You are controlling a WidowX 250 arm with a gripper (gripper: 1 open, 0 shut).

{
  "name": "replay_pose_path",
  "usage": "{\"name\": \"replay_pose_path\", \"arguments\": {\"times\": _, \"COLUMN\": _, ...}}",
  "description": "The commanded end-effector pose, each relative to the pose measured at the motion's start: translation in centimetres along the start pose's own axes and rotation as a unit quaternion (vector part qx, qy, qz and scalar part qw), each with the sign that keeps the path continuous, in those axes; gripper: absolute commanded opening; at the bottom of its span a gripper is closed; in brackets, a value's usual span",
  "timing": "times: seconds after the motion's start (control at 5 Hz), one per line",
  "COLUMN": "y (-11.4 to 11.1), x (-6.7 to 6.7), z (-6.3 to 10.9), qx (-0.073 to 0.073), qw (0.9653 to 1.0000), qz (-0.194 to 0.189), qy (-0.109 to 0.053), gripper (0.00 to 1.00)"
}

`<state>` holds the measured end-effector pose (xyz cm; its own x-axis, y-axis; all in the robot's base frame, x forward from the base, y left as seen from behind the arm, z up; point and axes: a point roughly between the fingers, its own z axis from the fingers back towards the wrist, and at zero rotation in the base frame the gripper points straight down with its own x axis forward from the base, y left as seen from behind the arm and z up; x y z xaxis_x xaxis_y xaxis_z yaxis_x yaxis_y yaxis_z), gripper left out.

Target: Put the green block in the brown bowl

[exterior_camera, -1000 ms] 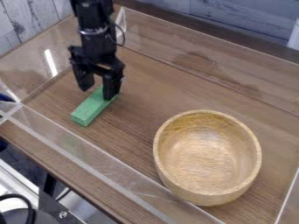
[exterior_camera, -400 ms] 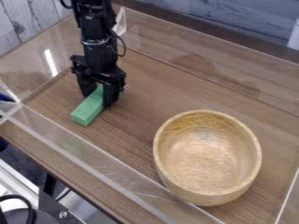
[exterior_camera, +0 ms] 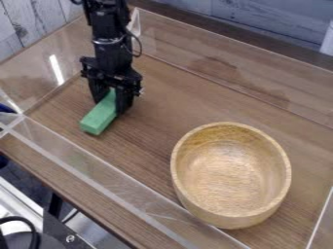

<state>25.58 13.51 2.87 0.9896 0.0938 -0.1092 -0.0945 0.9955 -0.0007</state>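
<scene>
One block (exterior_camera: 97, 121), green, lies on the table (exterior_camera: 156, 119) left of the frame's middle, slanting from lower left to upper right. Its upper end is covered by the dark gripper (exterior_camera: 112, 91), which comes down from the top edge in the upper left. The gripper's fingers stand around that end of the block, one to each side, but whether they pinch it or are only near it I cannot tell; dark parts run together there. The rest of the arm is cut off by the top edge. At lower right sits the bowl (exterior_camera: 232, 175), light brown, well apart from the block, its hollow in full view. Black cables (exterior_camera: 18, 226) in the lower left corner are cut off by the frame.
</scene>
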Motion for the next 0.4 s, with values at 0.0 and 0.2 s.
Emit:
{"name": "replay_pose_path", "arguments": {"times": 0.0, "y": 0.13, "x": 1.85, "z": 3.69, "qx": 0.011, "qw": 0.9987, "qz": -0.004, "qy": -0.050, "gripper": 0.00}}
{"name": "replay_pose_path", "arguments": {"times": 0.2, "y": 0.18, "x": 1.77, "z": 3.79, "qx": 0.011, "qw": 0.9988, "qz": -0.001, "qy": -0.047, "gripper": 1.00}}
